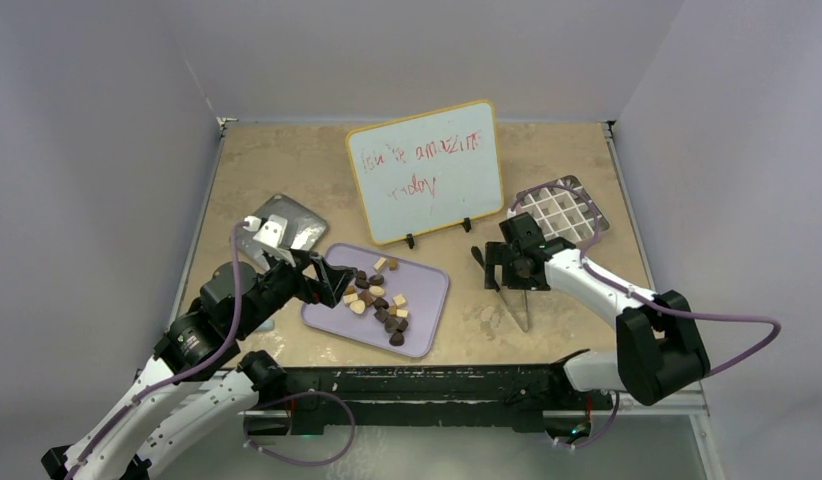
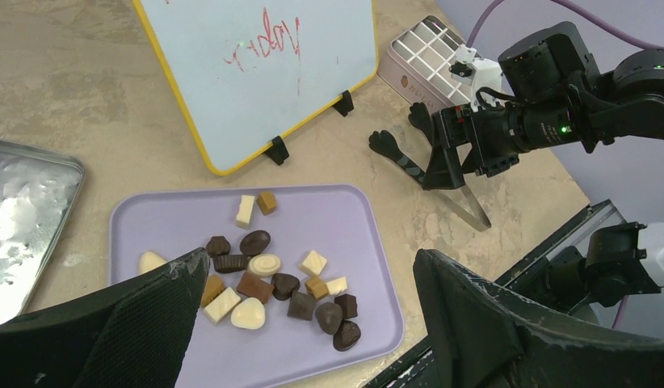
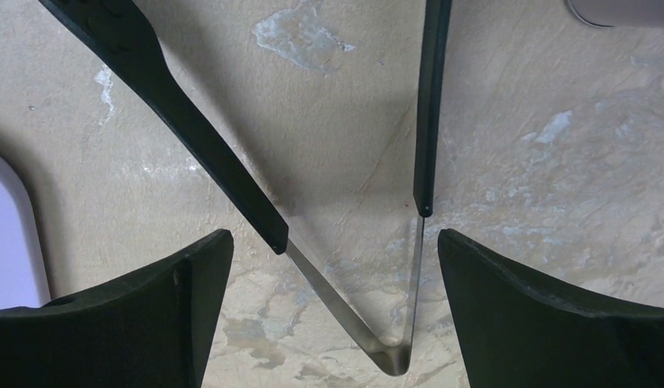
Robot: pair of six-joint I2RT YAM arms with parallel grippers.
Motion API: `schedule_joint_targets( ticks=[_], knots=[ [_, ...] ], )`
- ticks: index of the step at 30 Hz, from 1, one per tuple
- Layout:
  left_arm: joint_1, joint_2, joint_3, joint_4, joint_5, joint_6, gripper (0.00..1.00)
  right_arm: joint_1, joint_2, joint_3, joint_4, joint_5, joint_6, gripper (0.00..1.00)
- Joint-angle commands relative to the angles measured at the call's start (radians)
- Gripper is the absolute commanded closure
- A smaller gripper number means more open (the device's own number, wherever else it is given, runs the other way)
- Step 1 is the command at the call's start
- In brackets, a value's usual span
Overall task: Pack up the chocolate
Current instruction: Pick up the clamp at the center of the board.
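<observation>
While hanging wide open, empty, over black-tipped steel tongs (image 3: 155, 81), seemingly at tool pickup: lower right pincer (image 3: 333, 238), squeeze both arms.

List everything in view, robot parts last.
chocolates: about nineteen visible, dark brown, tan and cream; loose on the tray
tray: one, lavender; table centre, near side
whiteboard: one, yellow frame, red scribble; upright behind the tray
gridded box: one, pale pink; back right
metal tin: one, silver; left of the tray
tongs: one, steel with black ends; flat, right of the tray
table: one, mottled tan
left gripper: open, over the tray
right gripper: open, over the tongs
</observation>
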Motion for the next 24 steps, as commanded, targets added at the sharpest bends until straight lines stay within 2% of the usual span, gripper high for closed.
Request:
schedule_joint_targets(
  ticks=[1,10,16,24],
  knots=[
    [-0.004,0.000,-0.003,0.005,-0.011,0.020,0.04,-0.004,0.006,0.002,0.029,-0.048,-0.015,0.01],
    [-0.006,-0.003,-0.003,0.003,-0.017,0.018,0.04,-0.004,-0.024,-0.015,0.015,-0.117,-0.013,0.05],
    [-0.004,0.000,-0.002,0.002,-0.023,0.020,0.04,-0.003,-0.036,-0.016,0.031,-0.176,-0.018,0.17],
    [-0.004,0.002,-0.003,0.005,-0.011,0.023,0.04,0.026,-0.045,-0.030,0.037,-0.223,0.026,0.28]
  ],
)
